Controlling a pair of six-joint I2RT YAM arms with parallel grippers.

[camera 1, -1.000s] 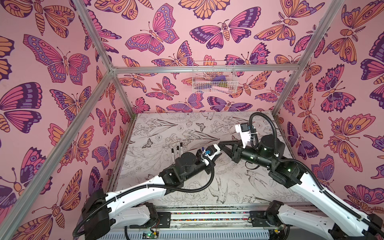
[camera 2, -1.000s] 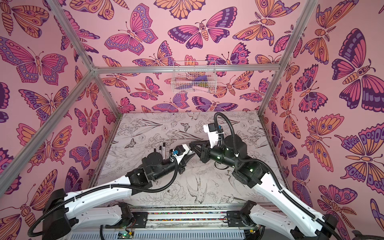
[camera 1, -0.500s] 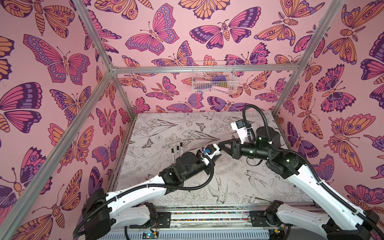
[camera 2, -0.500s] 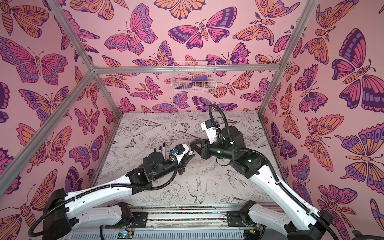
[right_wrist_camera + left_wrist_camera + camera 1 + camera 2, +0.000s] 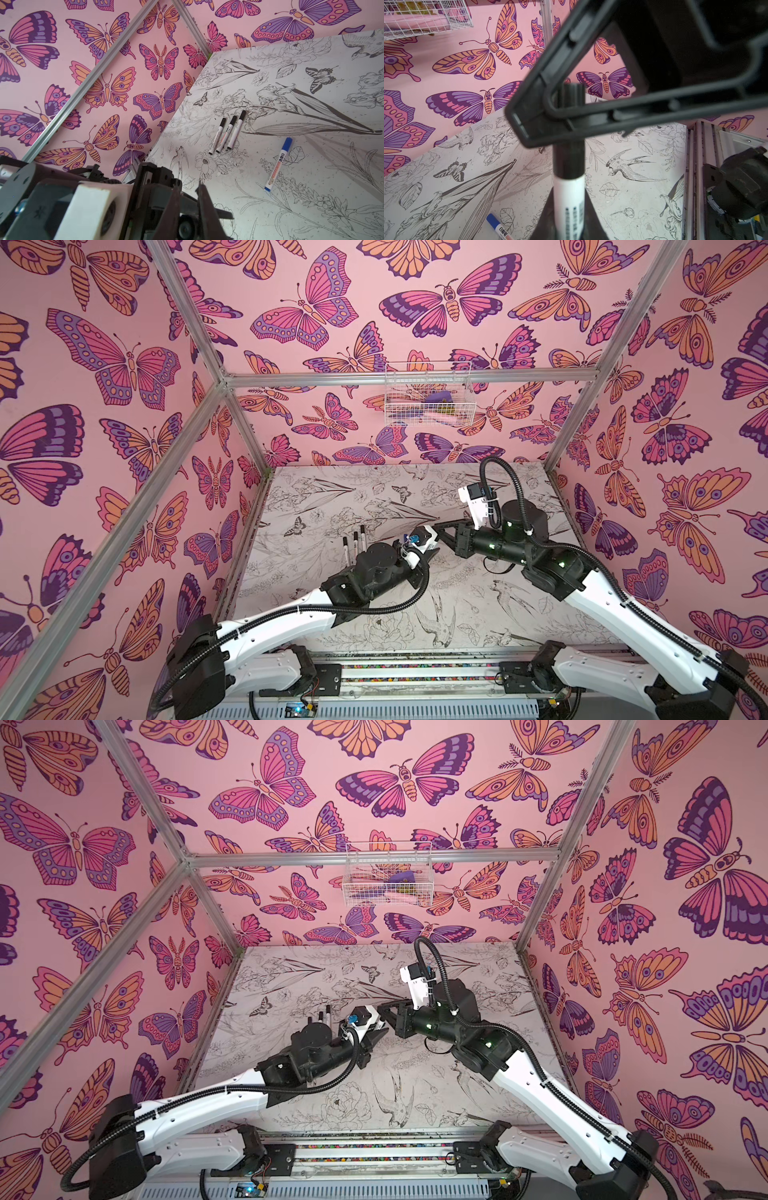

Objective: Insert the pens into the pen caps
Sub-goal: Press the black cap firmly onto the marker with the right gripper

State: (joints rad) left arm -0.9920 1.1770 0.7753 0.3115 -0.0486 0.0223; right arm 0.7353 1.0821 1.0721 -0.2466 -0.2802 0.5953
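**Two Grippers Meet on One Capped Marker Above the Table**

A slim white marker pen with a printed barrel label (image 5: 568,199) stood clear of the tabletop near mid-table. It wore a short black plastic cap (image 5: 569,164), whose rim sat against the white barrel in the left wrist view. Whether the black cap was pressed fully home could not be told.

The left gripper (image 5: 568,220) was clenched on the barrel, its dark fingers (image 5: 545,218) flanking the label. The right gripper (image 5: 533,124) was clamped across the black cap. One open-framed black finger crossed in front of it, so the cap's far end showed through the frame.

In both top views the white-and-black left arm (image 5: 291,618) and right arm (image 5: 602,601) met nose to nose, and the held pen was hidden behind them.

Three black-capped pens (image 5: 226,134) lay side by side, nearly parallel, on the pale tabletop printed with line-drawn flowers and birds (image 5: 478,614). In the top views they lay just beyond the left arm's wrist. A blue-capped pen (image 5: 278,164) lay alone, apart from the three black-capped pens.

A white wire basket (image 5: 428,406) hung on the pink back wall printed with butterflies (image 5: 316,315).
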